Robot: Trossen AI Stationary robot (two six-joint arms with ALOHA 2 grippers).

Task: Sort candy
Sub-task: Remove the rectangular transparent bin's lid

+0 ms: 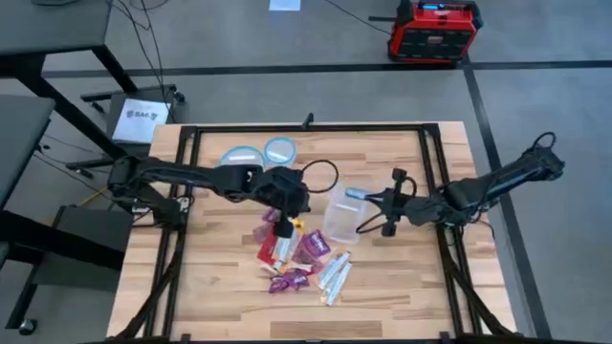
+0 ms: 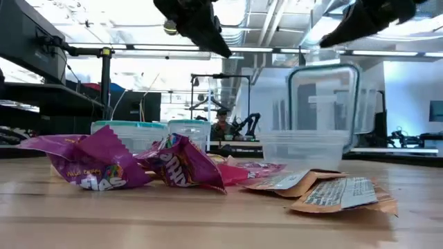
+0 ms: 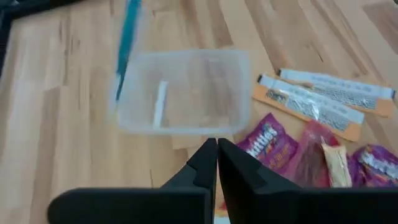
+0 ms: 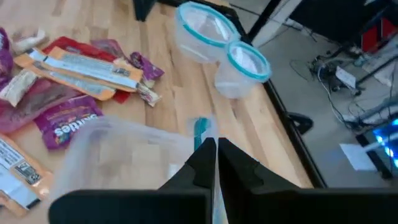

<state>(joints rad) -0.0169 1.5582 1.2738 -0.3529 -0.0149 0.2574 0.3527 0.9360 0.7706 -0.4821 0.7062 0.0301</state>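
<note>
Candy [image 2: 173, 166] heap partly overlapped; left gripper [image 3: 216, 155] jaws closed, empty; right gripper [image 4: 215, 155] apparently pinching lid [image 4: 200, 132].

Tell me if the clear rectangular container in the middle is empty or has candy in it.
Empty: the clear container shows only bare wood through it; the candy lies outside on the table.

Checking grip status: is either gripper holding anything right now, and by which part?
Right gripper pinches the clear lid at its blue rim, holding it upright by the container. Left gripper is shut, holding nothing.
</note>
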